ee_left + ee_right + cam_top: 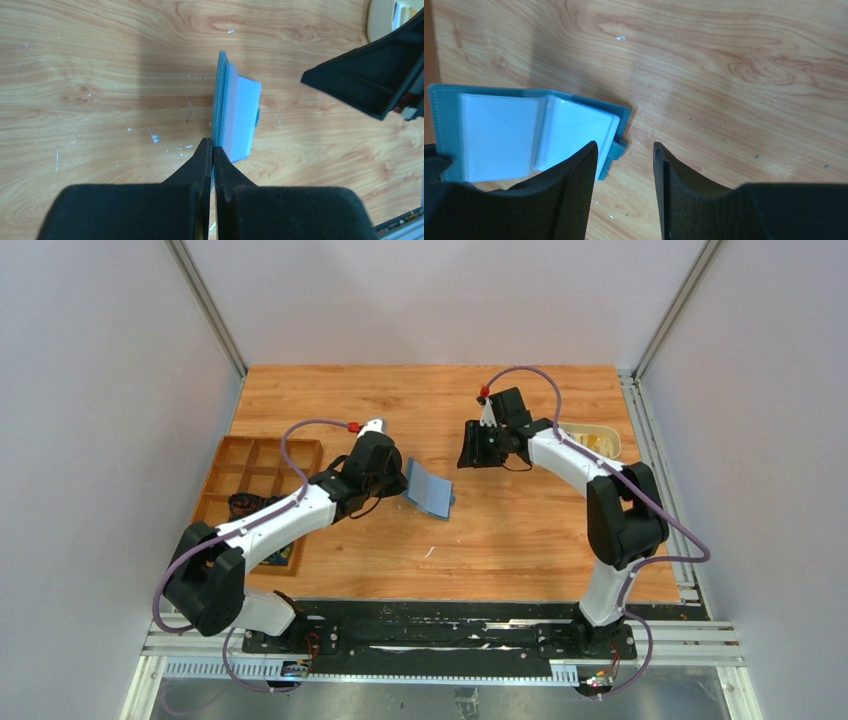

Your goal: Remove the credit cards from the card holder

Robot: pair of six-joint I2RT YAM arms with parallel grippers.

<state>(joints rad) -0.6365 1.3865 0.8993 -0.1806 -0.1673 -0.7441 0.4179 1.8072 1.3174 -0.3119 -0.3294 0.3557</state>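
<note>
Two claws: left gripper clamped on the holder, propped open mid-table; right gripper parted, empty, beside it. We should nip whatever fills the sleeve squarely and draw it straight out.

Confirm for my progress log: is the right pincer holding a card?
No, the right pincer stands open with nothing between its fingers, the card holder off to one side.

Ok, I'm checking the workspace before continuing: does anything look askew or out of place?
The card holder is not lying flat: the left hand is shut on one edge, holding it open and tilted up from the table. Small white flecks lie scattered nearby. Nothing looks damaged.
</note>
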